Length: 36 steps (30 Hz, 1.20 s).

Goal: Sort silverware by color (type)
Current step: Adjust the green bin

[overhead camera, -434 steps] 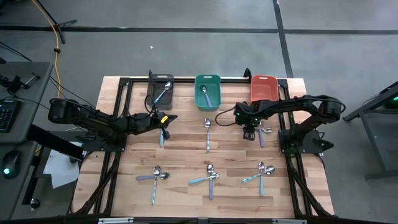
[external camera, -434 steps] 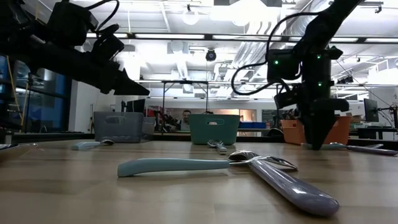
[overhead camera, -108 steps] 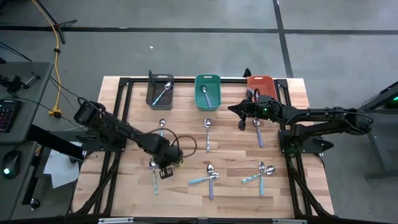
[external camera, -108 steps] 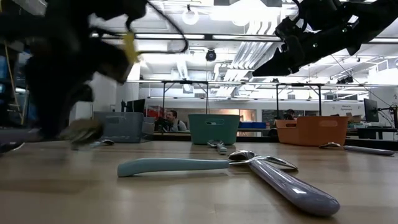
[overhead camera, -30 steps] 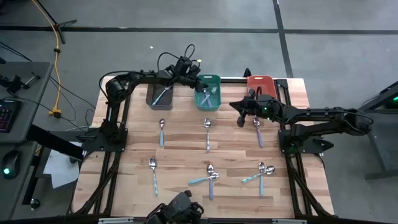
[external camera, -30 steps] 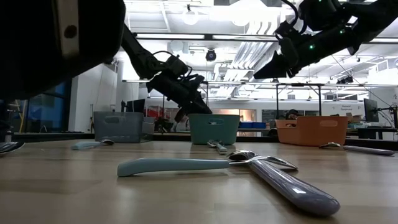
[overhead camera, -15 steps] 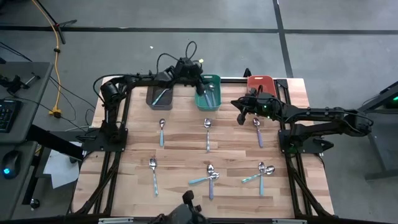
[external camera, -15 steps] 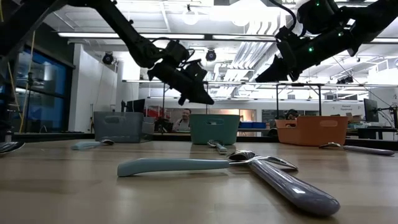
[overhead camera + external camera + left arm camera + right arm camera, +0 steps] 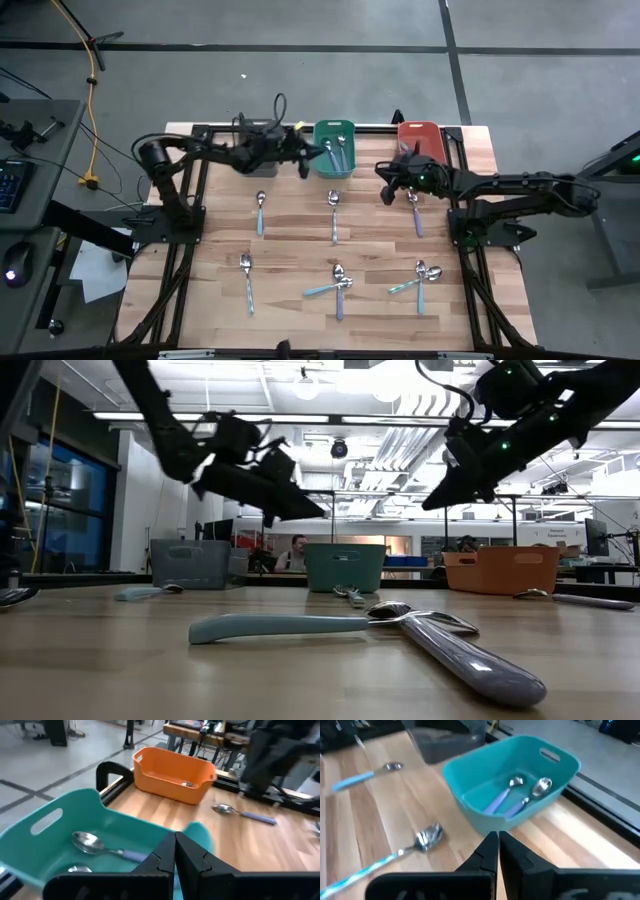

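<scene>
From up top I get even, bright light on the table [image 9: 300,225], shadows soft and short. At table height, ceiling lights [image 9: 390,375] glare white, the arms read as silhouettes, and the left arm [image 9: 240,465] smears with motion blur. Both wrist pictures are soft; the teal bin [image 9: 510,802] looks smeared

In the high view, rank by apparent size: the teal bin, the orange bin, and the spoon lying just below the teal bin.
1. teal bin and orange bin: these look about alike; the right arm covers part of the orange one, so I won't rank them.
2. spoon below the teal bin: similar length, far slimmer, clearly smallest.
</scene>
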Tool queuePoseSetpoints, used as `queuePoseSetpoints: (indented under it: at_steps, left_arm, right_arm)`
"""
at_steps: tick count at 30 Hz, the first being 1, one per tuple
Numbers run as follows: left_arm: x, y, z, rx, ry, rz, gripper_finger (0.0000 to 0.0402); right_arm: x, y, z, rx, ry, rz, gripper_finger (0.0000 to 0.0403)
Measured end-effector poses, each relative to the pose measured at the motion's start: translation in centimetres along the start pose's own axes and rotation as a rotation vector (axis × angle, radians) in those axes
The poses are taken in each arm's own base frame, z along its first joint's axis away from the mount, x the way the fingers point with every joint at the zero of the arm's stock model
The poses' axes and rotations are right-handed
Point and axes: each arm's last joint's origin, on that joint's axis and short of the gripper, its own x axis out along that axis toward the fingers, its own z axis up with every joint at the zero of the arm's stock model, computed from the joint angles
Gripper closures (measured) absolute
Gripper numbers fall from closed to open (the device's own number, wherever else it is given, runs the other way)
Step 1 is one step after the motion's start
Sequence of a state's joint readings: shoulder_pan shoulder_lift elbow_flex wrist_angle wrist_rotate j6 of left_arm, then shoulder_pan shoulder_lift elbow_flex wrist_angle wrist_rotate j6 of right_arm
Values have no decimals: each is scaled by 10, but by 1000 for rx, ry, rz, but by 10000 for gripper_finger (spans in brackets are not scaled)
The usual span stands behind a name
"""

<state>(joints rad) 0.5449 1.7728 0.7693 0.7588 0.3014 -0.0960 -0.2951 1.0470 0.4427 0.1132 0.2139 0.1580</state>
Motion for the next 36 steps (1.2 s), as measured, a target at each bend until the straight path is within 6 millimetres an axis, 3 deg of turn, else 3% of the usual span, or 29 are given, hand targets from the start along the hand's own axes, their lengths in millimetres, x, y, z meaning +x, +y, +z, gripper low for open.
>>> queuePoseSetpoints:
  at_steps: [6, 16, 26, 36]
  left_arm:
    - [-28, -19, -18, 38, 9, 13, 401]
    - [-37, -43, -39, 75, 72, -28, 401]
    - [-34, -71, -41, 128, 62, -123, 401]
    - [-33, -75, -42, 157, 61, -129, 401]
  right_arm:
    - [-4, 16, -4, -22, 13, 51, 402]
    - [-14, 43, -15, -50, 61, 135, 397]
    - [-23, 58, -24, -45, 87, 121, 308]
    - [-23, 60, -23, 52, 76, 124, 262]
